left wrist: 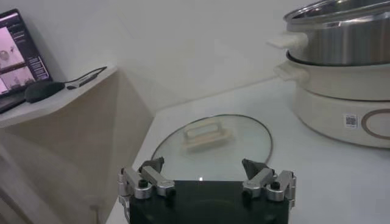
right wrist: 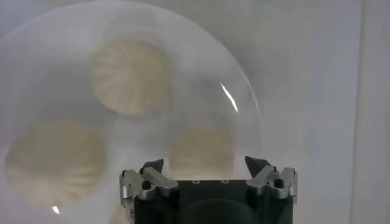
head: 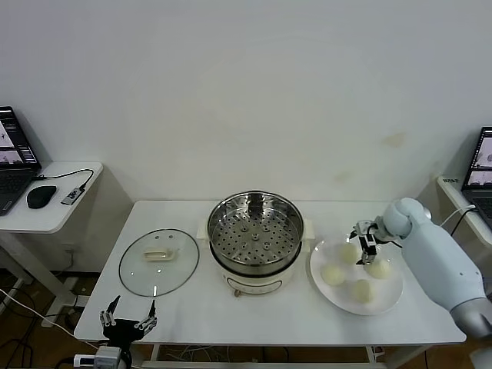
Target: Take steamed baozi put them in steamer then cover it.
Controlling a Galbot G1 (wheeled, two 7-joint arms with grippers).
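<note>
Right gripper (head: 364,247) spread wide, right above the far bun (head: 350,251) on the plate (head: 388,301). Left gripper (head: 129,317) far off, spread too.

White wall (head: 254,84), side desks (head: 46,207) (laptops)

The head view looks forward and down over the whole counter (head: 269,323). The left wrist view looks low across the cover (left wrist: 213,146) toward the steamer (left wrist: 341,79). The right wrist view looks straight down, close above the plate (right wrist: 244,85); the head view shares both.
</note>
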